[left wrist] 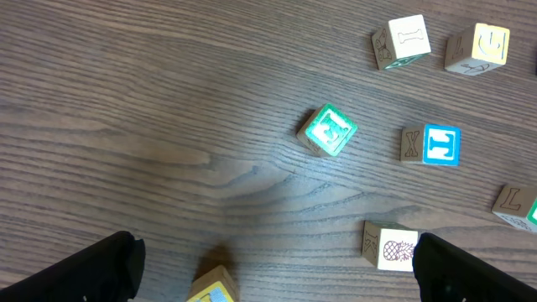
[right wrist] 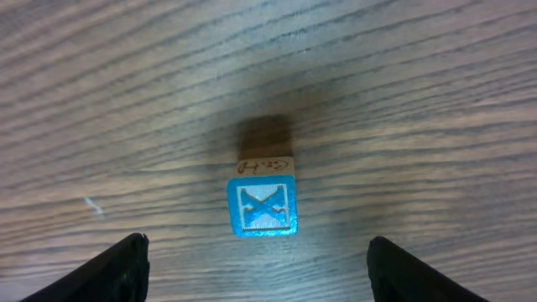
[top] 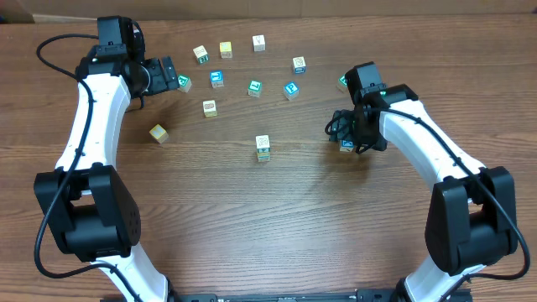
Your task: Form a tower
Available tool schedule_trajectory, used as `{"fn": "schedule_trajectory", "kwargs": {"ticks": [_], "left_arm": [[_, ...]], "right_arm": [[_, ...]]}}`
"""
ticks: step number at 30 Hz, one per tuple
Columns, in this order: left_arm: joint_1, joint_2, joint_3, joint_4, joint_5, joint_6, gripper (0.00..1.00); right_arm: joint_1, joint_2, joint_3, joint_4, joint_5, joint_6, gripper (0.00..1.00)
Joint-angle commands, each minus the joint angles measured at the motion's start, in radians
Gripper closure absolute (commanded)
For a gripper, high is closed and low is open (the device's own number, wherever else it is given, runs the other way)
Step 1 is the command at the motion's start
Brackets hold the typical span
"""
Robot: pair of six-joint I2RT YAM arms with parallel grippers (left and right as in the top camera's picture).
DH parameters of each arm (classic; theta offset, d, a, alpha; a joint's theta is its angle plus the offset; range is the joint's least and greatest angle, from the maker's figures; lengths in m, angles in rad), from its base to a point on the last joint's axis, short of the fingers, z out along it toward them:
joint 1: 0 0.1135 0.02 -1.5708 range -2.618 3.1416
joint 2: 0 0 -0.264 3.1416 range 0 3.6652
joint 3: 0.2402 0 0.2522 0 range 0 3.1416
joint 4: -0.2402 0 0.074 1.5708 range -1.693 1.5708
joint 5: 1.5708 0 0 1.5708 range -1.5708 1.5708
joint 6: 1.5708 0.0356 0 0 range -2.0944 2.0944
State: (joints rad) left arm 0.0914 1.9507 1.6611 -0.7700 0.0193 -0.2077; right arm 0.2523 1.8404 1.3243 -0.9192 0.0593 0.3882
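Note:
The tower [top: 263, 148] is a short stack of cream cubes with green marks at mid-table. A blue-faced cube with a blue X [right wrist: 262, 205] on white lies alone on the wood; overhead it shows as the blue cube [top: 346, 147] right of the tower. My right gripper [right wrist: 258, 246] hovers over it, open, and the cube lies just ahead of the wide-apart fingertips, untouched. My left gripper [left wrist: 275, 247] is open and empty at the back left [top: 168, 75], above the table. A green-faced cube [left wrist: 327, 130] lies ahead of it and a yellow cube [left wrist: 214, 287] lies below, between the fingers.
Loose cubes are scattered across the back: a blue-faced one [left wrist: 440, 144], a pineapple one [left wrist: 390, 247], a bone one [left wrist: 401, 40] and a yellow letter one [left wrist: 478, 46]. More cubes [top: 290, 89] lie toward the right, and a green one [top: 342, 81] behind the right arm.

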Motion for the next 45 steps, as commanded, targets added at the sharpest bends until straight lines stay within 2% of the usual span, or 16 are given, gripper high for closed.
{"fn": "schedule_trajectory", "kwargs": {"ticks": [1, 6, 16, 35, 41, 45], "left_arm": [[-0.007, -0.028, 0.0, 0.003, 0.0, -0.009, 0.0], [-0.007, -0.028, 0.0, 0.003, 0.0, -0.009, 0.0], [-0.007, -0.028, 0.0, 0.003, 0.0, -0.009, 0.0], [-0.007, -0.028, 0.0, 0.003, 0.0, -0.009, 0.0], [-0.006, -0.028, 0.0, 0.003, 0.0, -0.009, 0.0], [-0.007, -0.028, 0.0, 0.003, 0.0, -0.009, 0.0]], "right_arm": [[0.005, 0.002, -0.037, 0.032, 0.01, -0.06, 0.23], [0.004, 0.002, -0.063, 0.052, 0.01, -0.129, 0.23], [0.01, 0.002, -0.063, 0.08, 0.005, -0.122, 0.31], [0.01, 0.002, -0.063, 0.126, 0.006, -0.101, 0.32], [0.01, 0.002, -0.063, 0.129, 0.01, -0.101, 0.41], [0.01, 0.002, -0.063, 0.138, 0.018, -0.101, 0.41]]}}
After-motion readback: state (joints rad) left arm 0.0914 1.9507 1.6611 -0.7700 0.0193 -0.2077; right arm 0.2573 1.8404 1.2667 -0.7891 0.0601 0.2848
